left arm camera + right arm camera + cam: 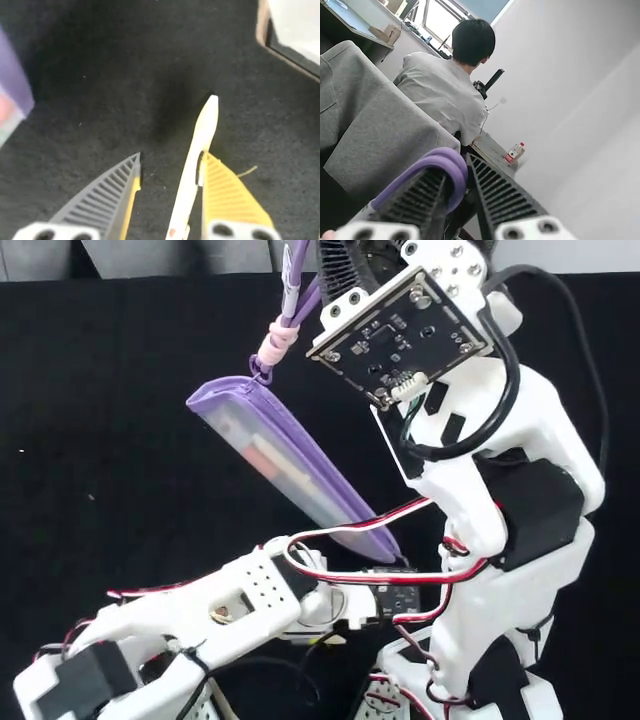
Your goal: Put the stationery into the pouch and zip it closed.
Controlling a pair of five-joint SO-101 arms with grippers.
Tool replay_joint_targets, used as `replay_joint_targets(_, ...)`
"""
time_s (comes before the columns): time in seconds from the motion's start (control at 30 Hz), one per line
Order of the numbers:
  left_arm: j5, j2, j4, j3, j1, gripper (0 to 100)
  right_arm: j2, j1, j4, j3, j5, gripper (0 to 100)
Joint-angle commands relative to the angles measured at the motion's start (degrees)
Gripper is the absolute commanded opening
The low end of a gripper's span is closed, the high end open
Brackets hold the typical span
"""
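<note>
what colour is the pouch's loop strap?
Purple. The strap shows best in the right wrist view.

A black felt-like cloth (120,390) is covering the desk. A short yellowish thread (247,172) and a few pale specks (20,451) are lying on it. Whether the white pen (197,150) or the purple pouch (290,470) is touching it cannot be told.

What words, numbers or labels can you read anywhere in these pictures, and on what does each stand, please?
No text can be read.
The circuit board: tiny white markings, too small to read.
The bottle: a red label, too small to read.
The pen: a reddish mark near one end, blurred.
The pouch: no print to be seen.
</note>
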Motion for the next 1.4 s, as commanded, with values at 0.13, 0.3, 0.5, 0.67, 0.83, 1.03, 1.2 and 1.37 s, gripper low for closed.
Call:
replay_joint_targets(0.13,-2.29,13.01,3.34,-8.57,-0.57,19,-1.27,0.79,0.09,-0.84,0.26,1.1)
replay_joint_targets(0.3,-2.29,15.65,9.76,-13.67,-0.04,19,-1.27,0.88,0.09,-0.75,0.26,1.1)
replay_joint_targets(0.5,-2.29,17.41,7.74,-11.74,-0.48,19,-1.27,0.88,1.05,-0.84,0.26,1.1)
replay_joint_targets(0.67,-2.02,18.46,7.21,-11.56,-0.40,19,-1.27,0.88,1.14,-0.92,0.26,1.1)
replay_joint_targets(0.83,-2.02,18.46,7.21,-11.65,-0.31,4,-1.27,0.88,1.14,-0.92,0.35,1.1)
replay_joint_targets(1.03,-1.93,17.85,7.65,-11.65,-0.57,3,-1.27,0.88,1.14,-0.92,0.26,1.1)
replay_joint_targets(1.2,-1.93,15.03,13.80,-12.88,-0.48,3,-1.27,0.88,1.14,-0.92,0.26,1.1)
replay_joint_targets(1.37,-1.93,3.16,25.76,-15.16,-0.40,3,-1.27,0.88,1.14,-0.92,0.26,1.1)
